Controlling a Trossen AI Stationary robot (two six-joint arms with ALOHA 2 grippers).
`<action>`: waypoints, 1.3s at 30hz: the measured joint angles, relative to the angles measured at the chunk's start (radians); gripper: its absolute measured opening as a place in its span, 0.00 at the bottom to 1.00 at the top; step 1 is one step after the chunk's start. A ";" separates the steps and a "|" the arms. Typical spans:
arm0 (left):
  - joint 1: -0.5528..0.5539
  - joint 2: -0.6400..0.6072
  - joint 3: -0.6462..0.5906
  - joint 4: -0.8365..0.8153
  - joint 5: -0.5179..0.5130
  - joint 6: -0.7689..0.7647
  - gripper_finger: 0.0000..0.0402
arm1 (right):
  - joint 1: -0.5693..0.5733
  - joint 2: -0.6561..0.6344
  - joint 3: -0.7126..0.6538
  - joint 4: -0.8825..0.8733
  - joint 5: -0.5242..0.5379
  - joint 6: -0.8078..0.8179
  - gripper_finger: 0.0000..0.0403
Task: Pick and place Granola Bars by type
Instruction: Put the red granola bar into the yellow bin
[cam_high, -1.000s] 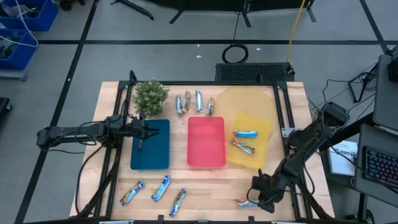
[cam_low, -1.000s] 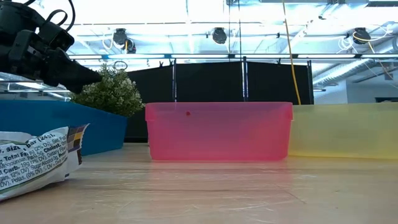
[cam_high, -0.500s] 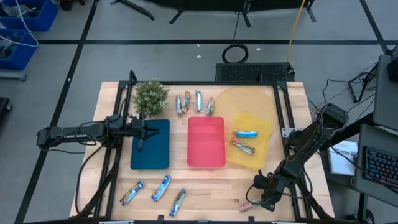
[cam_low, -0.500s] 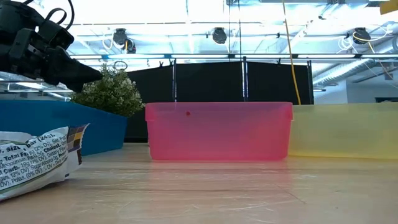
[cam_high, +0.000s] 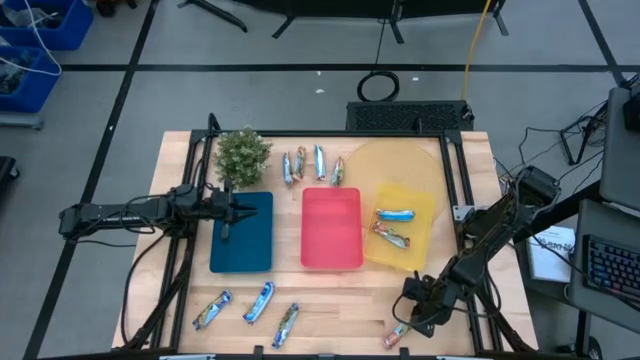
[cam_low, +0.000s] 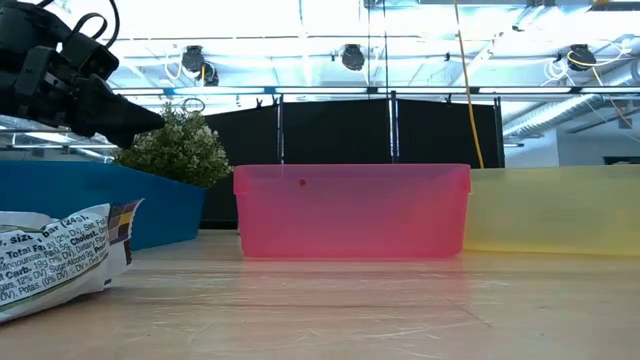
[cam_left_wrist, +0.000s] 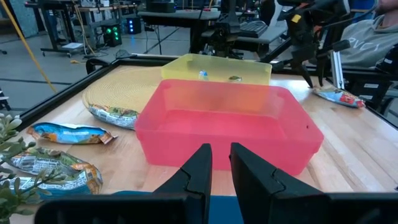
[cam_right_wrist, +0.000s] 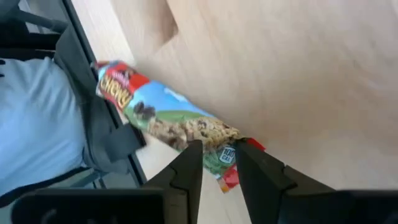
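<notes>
Three trays (cam_high: 331, 228) sit side by side mid-desk (cam_high: 180, 290); two Granola Bars (cam_high: 395, 225) in the rightmost. Plant (cam_high: 242, 155) far left, four bars (cam_high: 312, 164) behind the middle tray, three bars (cam_high: 246, 305) near left, one bar (cam_high: 397, 332) near right.

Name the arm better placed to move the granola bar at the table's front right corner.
Right. The right gripper is already closing on that granola bar, while the left gripper hangs over the blue tray.

"Chewy" on bar wrapper (cam_right_wrist: 168, 121); nutrition print (seemingly) on another (cam_low: 55, 255).
</notes>
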 joint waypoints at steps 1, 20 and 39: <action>0.000 0.000 0.000 0.000 0.000 0.000 0.17 | -0.003 0.000 0.000 0.000 0.001 -0.007 0.22; 0.000 0.000 0.000 -0.001 0.000 0.001 0.17 | -0.028 0.000 0.000 -0.003 -0.028 -0.039 0.39; 0.000 0.000 0.000 -0.001 0.001 0.000 0.17 | -0.054 -0.001 0.000 -0.006 -0.198 0.014 0.43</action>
